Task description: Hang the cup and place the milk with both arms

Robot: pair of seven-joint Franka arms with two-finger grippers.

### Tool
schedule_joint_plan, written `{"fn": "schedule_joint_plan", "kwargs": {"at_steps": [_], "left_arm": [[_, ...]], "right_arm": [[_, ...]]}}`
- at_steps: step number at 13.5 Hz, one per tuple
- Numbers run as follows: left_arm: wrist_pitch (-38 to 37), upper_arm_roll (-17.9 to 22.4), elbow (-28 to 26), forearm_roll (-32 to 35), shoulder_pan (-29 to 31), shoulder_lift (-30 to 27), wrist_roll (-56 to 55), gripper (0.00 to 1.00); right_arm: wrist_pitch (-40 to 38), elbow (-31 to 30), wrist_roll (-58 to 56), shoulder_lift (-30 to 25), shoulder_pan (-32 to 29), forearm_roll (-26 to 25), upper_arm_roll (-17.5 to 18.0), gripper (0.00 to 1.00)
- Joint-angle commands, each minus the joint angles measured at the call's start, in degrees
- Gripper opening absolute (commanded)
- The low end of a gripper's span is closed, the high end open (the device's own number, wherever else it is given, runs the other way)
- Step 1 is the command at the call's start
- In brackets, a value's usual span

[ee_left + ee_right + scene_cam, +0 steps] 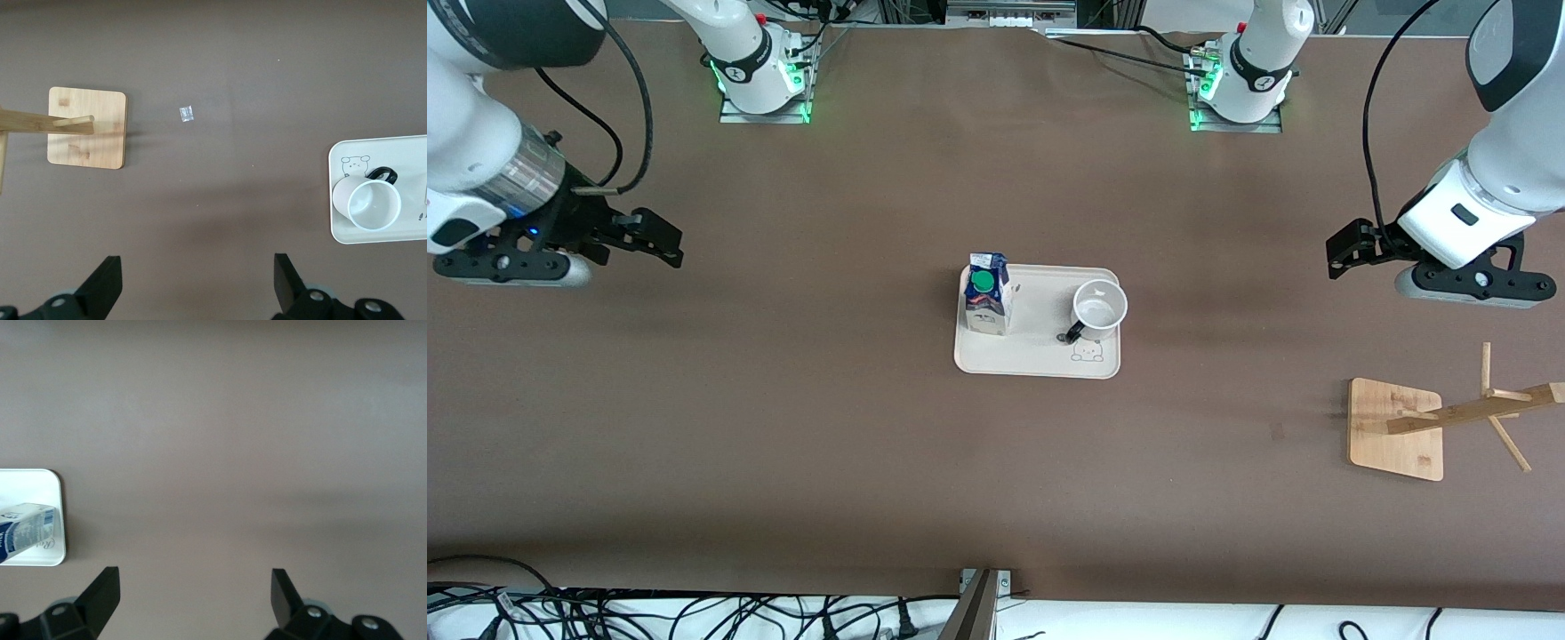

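Standing upright on a white tray (1040, 360) mid-table: cup (1100, 308), milk (986, 298) toward the right arm's end. Wooden rack (1432, 425) cut off at the frame edge. Left gripper (1343, 252) and right gripper (660, 238) open over bare table.

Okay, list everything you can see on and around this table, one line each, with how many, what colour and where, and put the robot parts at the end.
Rounded rectangular tray: one, cream white with a small bear drawing, middle of the brown table.
Gable-top milk carton: one, blue and white with a green round cap, upright on the tray at the right arm's end.
White mug with black loop handle: one, upright on the tray at the left arm's end.
Bamboo mug rack: one, light wood, square base with pegged post, toward the left arm's end, nearer the front camera than the tray.
Small clear scrap: one, on the table between rack and tray.
Left gripper: black, open, over bare table.
Right gripper: black, open, over bare table.
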Motion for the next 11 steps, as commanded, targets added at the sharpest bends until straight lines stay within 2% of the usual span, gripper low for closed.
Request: {"fn": "schedule_joint_plan", "kwargs": {"at_steps": [1,5,8,11], "left_arm": [[-0.44,0.10,1.84,0.81,-0.33,0.96,0.29,1.00],[-0.44,0.10,1.84,0.90,-0.33,0.96,0.29,1.00],[-0.44,0.10,1.84,0.81,-0.33,0.96,0.29,1.00],[-0.44,0.10,1.84,0.81,-0.33,0.96,0.29,1.00]], "right_arm": [[0.26,0.61,-0.54,6.09,0.43,-0.45,0.14,1.00],[1.92,0.70,3.73,7.41,7.27,0.08,0.23,1.00],[10.33,0.78,17.58,10.83,18.42,0.77,0.23,1.00],[16.25,5.95,30.27,17.59,25.72,4.20,0.23,1.00]]}}
